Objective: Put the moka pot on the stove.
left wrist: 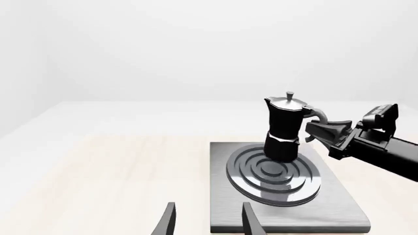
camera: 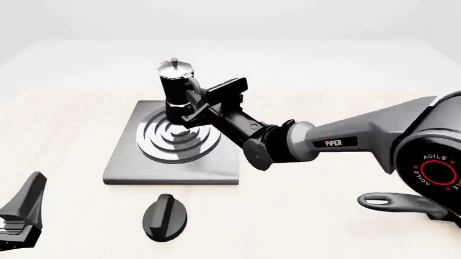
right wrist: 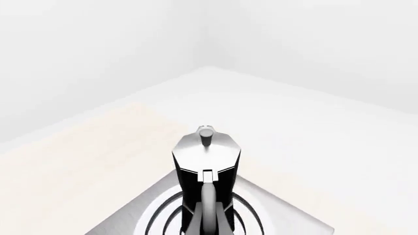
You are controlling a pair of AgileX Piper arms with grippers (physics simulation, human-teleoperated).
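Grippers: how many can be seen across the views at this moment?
2. The right gripper is at the moka pot's handle over the stove; the left gripper sits at the table's near-left corner, away from everything.

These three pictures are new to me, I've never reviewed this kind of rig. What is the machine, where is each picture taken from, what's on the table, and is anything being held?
These are simulator renders of two robot arms at a table. The front view looks down from behind the arms. The other two come from cameras mounted just behind each gripper.

The right gripper reaches in from the right and is closed on the handle of the moka pot, a small black coffee pot with a silver lid. The pot stands upright over the stove, at the back of its silver ring burner; whether it touches yet I cannot tell.

The left gripper waits at the near left, open and empty.

Also on the table: a black oval knob and a black pan handle.
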